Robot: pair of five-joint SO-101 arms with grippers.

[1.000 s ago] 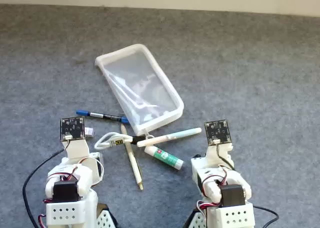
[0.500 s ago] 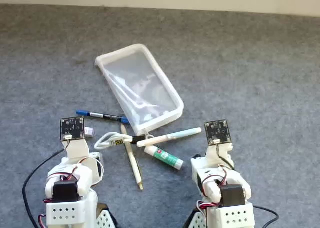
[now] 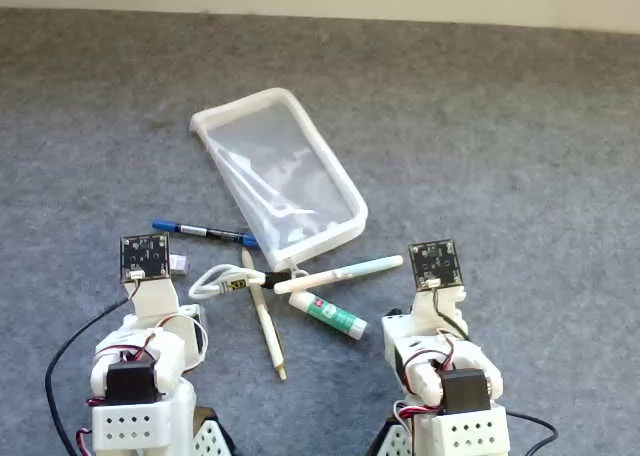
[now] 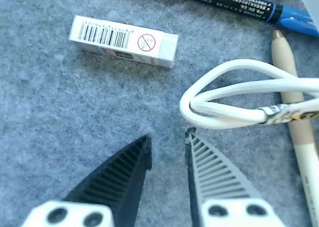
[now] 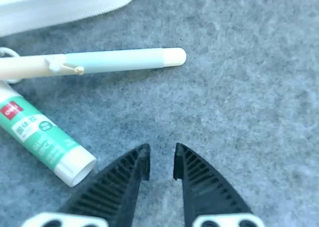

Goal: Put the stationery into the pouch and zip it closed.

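**High view: light stationery lies loose off the pouch's zip end**

The pouch (image 3: 280,176) is translucent white, soft-sided and rectangular with rounded corners, flat on the grey felt-like desk (image 3: 500,126). It will likely sag and slide unless it is pinned by its thicker zip rim. Whether its mouth is open cannot be told.

Between the pouch and the arms lie:
- a blue-capped marker (image 3: 205,232)
- a coiled white cable (image 3: 225,279)
- a beige pen (image 3: 265,321)
- a mint pen (image 3: 340,273)
- a green glue stick (image 3: 335,316)
- a boxy eraser (image 4: 123,41), beyond the cable from the pouch

All but the cable look light, rigid and smooth, and the round barrels may roll. Gripping them mid-barrel seems safest.

The left gripper (image 4: 168,136) and right gripper (image 5: 160,152) each hold nothing, with their ribbed jaws parted by a narrow gap.
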